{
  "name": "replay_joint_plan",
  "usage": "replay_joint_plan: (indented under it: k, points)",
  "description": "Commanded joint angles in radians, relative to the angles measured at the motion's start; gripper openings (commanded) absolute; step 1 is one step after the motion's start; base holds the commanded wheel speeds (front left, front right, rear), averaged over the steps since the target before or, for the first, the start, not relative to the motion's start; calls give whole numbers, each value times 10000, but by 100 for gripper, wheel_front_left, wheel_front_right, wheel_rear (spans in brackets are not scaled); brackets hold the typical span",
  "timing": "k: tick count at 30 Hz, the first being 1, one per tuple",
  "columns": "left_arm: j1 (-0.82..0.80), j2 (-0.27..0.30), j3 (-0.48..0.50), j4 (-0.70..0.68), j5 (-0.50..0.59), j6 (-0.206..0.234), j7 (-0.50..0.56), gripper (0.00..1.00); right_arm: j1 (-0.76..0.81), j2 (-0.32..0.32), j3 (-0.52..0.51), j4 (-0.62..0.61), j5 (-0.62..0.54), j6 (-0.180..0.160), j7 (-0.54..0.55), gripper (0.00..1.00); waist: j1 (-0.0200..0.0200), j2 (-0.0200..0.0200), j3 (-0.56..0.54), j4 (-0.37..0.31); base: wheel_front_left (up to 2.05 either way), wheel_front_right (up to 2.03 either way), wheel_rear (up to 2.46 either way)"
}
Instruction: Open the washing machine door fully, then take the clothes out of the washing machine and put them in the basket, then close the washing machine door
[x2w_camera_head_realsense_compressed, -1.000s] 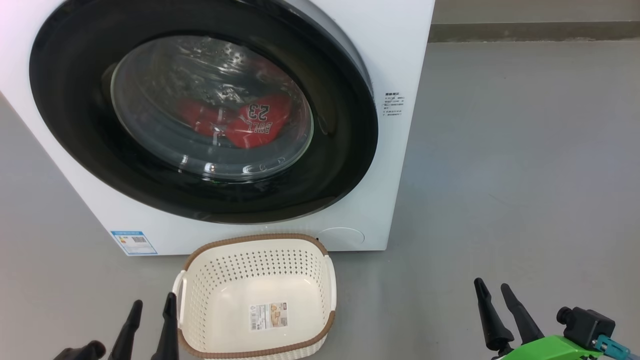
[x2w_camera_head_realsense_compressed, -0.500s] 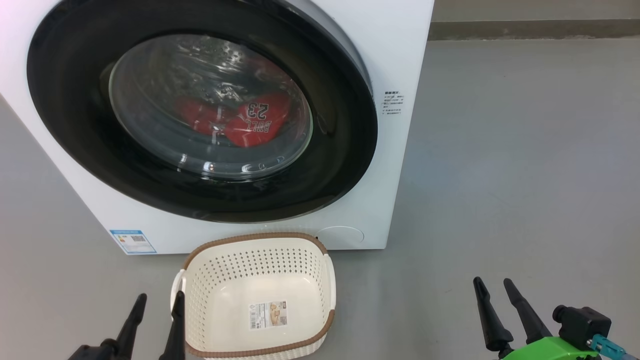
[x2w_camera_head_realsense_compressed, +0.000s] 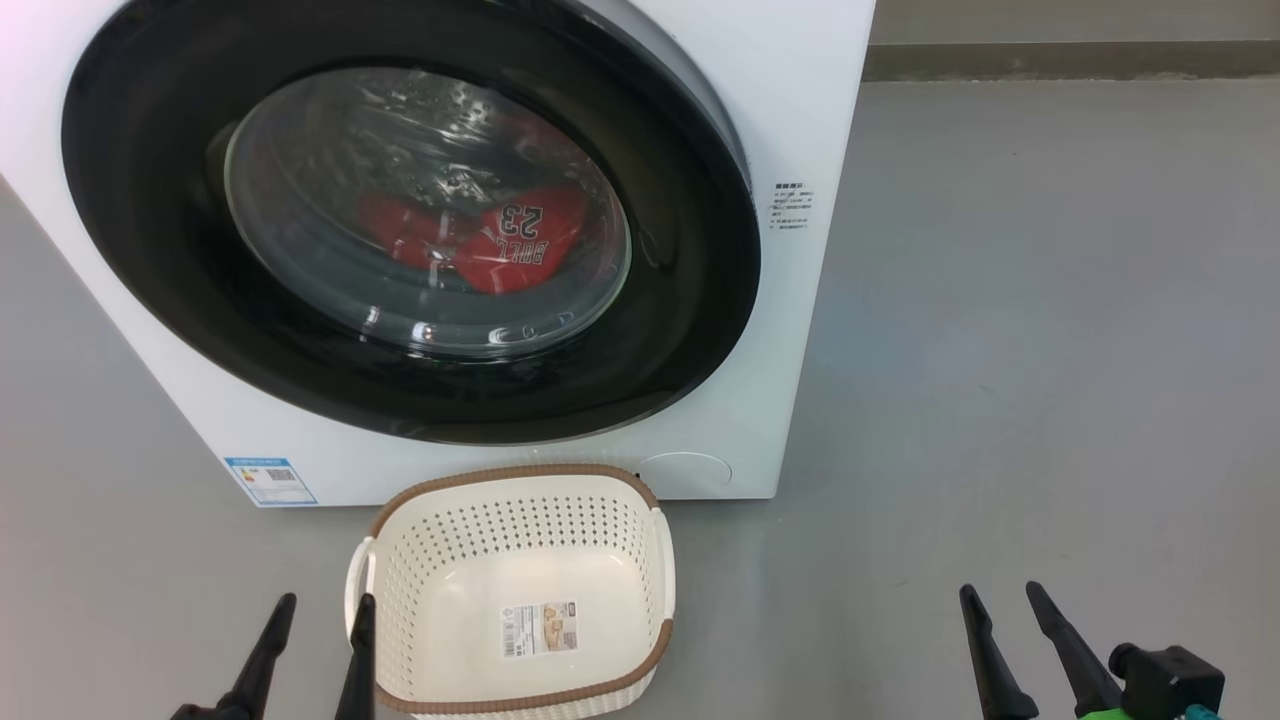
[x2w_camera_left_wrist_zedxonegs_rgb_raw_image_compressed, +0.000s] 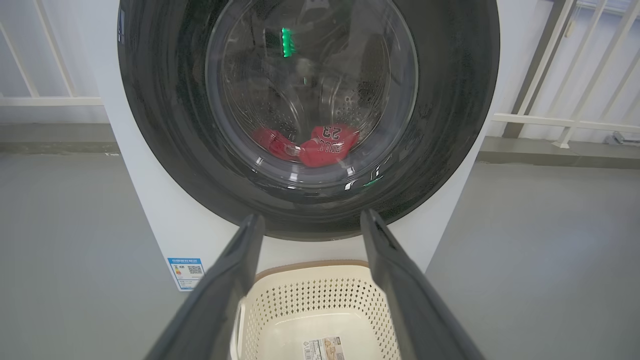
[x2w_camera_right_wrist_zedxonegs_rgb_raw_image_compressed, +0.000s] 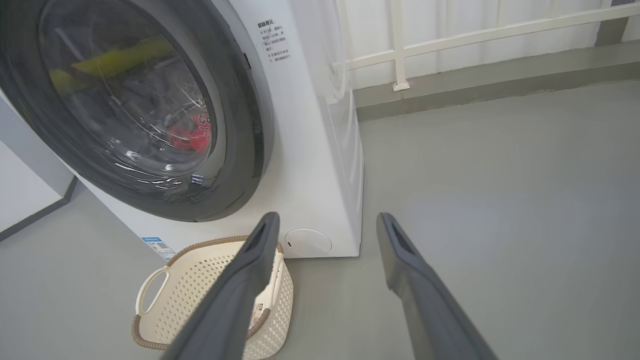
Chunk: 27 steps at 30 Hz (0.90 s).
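Door: the washing machine door (x2w_camera_head_realsense_compressed: 690, 280) is shut flat against the washing machine (x2w_camera_head_realsense_compressed: 790, 120), facing the robot
Clothes: the red clothes (x2w_camera_head_realsense_compressed: 500, 250) lie low inside, behind the door's glass
Basket: the basket (x2w_camera_head_realsense_compressed: 510, 472) stands empty on the floor (x2w_camera_head_realsense_compressed: 1000, 350), just in front of the machine and below the door
Left claw: the left claw (x2w_camera_head_realsense_compressed: 327, 600) is spread wide and holds nothing, raised in the air above the basket's height
Right claw: the right claw (x2w_camera_head_realsense_compressed: 1000, 590) is spread too and empty, well off to the right
Bearing: the door lies up and ahead of both; its right rim looks like the free edge, so I'd reckon the right arm is nearer
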Motion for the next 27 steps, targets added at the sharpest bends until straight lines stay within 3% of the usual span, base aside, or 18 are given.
replay_joint_plan:
  k: [1, 27]
  points:
    - [-181, 115, 356, -211, 301, -30, -159, 100, -102, -70, 250, -279, -341, 15, -177, 100, 0, -1, -2, 5, 0, 0, 0]
    - [-256, 1, 419, 15, 61, -31, -230, 100, -33, 16, 94, -297, -543, 16, -247, 100, 0, -1, -5, 52, 0, 0, 0]
